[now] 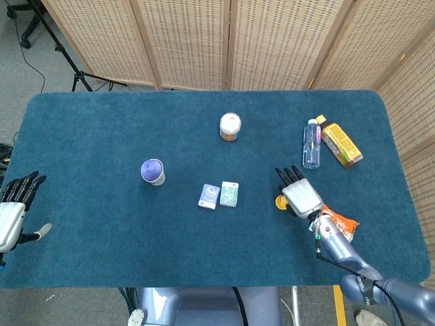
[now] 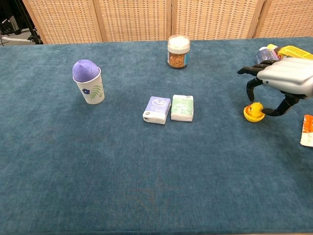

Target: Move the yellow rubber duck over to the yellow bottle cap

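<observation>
On the counter's right side, the right hand (image 2: pixel 282 81) arches over the yellow rubber duck (image 2: pixel 254 112).
The small, glossy, rounded duck sits on the blue felt-like counter (image 2: pixel 146 166), between the curled fingers and thumb; whether they actually clamp it cannot be told. The left hand (image 1: pixel 13 207) hangs off the left edge, fingers spread, holding nothing.

A paper cup (image 2: pixel 88 81) stands mid-table left, two tissue packs (image 2: pixel 168 108) centre, a jar (image 2: pixel 178 51) toward the far edge.
</observation>
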